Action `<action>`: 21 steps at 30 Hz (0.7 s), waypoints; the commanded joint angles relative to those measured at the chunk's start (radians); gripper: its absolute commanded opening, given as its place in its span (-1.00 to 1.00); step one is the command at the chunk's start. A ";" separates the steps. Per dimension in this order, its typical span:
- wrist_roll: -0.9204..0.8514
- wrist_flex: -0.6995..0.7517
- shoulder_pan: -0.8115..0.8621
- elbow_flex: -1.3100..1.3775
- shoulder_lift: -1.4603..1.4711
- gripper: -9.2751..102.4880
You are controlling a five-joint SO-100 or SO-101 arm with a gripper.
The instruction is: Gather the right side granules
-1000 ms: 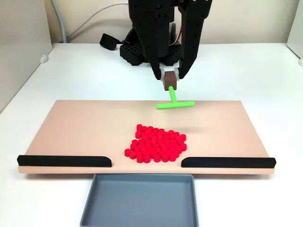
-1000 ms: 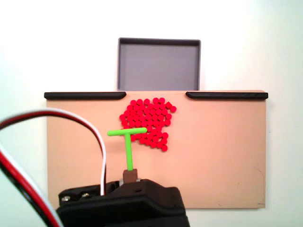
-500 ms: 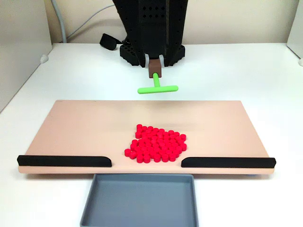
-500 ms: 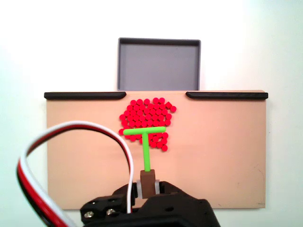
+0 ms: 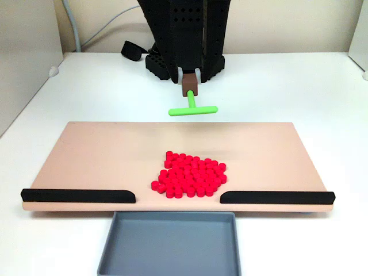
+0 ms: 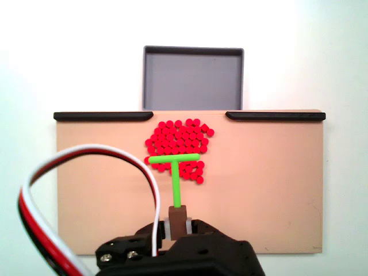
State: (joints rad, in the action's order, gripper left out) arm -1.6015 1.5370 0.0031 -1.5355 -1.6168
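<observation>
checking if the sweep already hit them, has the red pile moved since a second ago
No. In a fixed view the granules sit just as far from the black rails as before; the green T-stick hangs behind the board.

Bright red granules, green T-stick, peach board, grey tray

Arm pulled back from board; green stick lifted, now behind board's far edge.

Looks like a lab bench: bare white desk, tan board, grey tray, loose cable along the wall.
</observation>
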 commanded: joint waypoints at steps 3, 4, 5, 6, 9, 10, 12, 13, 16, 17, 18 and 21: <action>0.002 -0.011 -0.008 0.006 -0.012 -0.84; -0.002 -0.011 -0.009 0.006 -0.012 -0.84; -0.003 -0.012 -0.011 0.006 -0.012 -0.84; 0.003 -0.012 -0.012 0.011 -0.012 -0.84; 0.006 -0.008 -0.012 0.020 0.002 -0.84; 0.003 -0.012 -0.012 0.020 0.011 -0.84; 0.009 -0.014 -0.017 0.021 0.028 -0.84; 0.012 -0.014 -0.021 0.021 0.029 -0.84; 0.015 -0.014 -0.035 0.021 0.021 -0.84; 0.014 -0.014 -0.040 0.021 0.017 -0.84; 0.015 -0.014 -0.044 0.021 0.011 -0.84; 0.012 -0.014 -0.052 0.021 0.002 -0.84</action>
State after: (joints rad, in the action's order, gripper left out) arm -1.5984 1.5309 -0.0399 -1.5355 -1.5800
